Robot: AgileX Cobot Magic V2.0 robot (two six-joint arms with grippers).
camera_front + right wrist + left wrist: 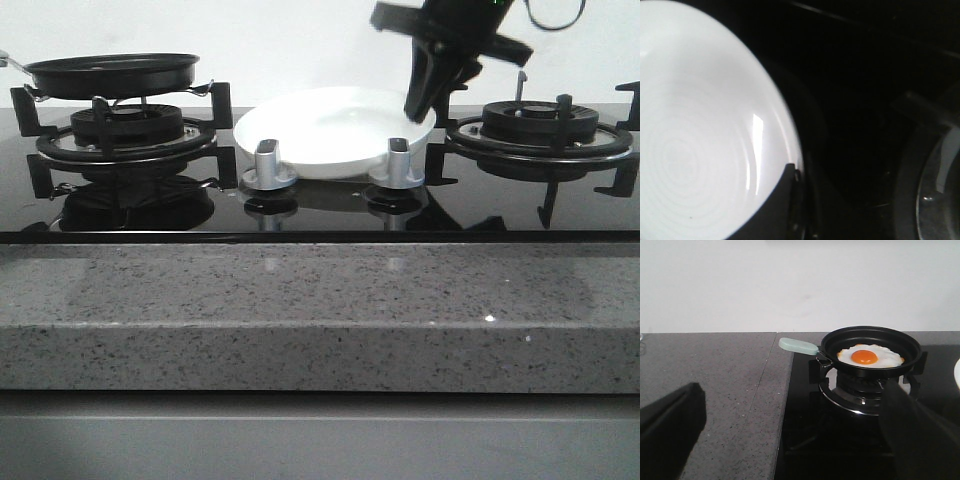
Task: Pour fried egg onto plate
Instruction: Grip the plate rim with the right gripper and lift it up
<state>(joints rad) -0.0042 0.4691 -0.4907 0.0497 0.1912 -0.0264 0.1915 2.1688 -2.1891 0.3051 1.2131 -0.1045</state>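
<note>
Egg (870, 357) lies in the pan (871, 345) at nine o'clock of the plate (330, 130). Right gripper (428, 92) straddles the plate's three-o'clock rim, grip unclear. Left gripper (790, 435) gapes empty.

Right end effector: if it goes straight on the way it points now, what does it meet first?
Most likely the plate: the right end effector points down at its right rim. Exact depth is unclear.

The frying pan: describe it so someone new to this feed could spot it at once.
Start at the black glass hob and go to its left burner grate. The frying pan sits on that grate, the fried egg inside it. Unlike the white plate mid-hob, it is black, with a pale green handle pointing off the hob.
</note>
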